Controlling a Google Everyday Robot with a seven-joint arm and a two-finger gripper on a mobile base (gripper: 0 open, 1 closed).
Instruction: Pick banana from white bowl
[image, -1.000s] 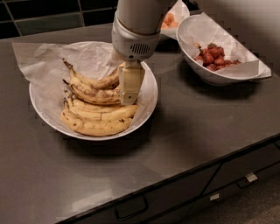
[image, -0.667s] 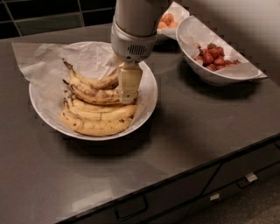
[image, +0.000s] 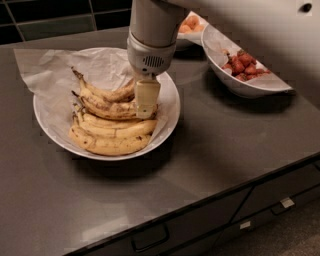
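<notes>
The wide white bowl (image: 167, 117), lined with crumpled white paper, sits on the dark counter at left centre and holds several yellow bananas. The banana (image: 107, 107) with the heaviest brown blotches lies second from the back, its dark stem pointing left. A more curved banana (image: 102, 93) lies behind it, and cleaner yellow ones (image: 112, 142) lie in front. My gripper (image: 146, 100) reaches straight down into the bowl and is still moving down, open, over the right end of the blotched banana, hiding that end.
A white bowl of red strawberries (image: 245, 70) stands at the right rear. Behind it is a white bowl of small orange fruits (image: 190, 24), partly hidden by my arm. The counter's front edge (image: 200, 200) runs diagonally, with drawers below.
</notes>
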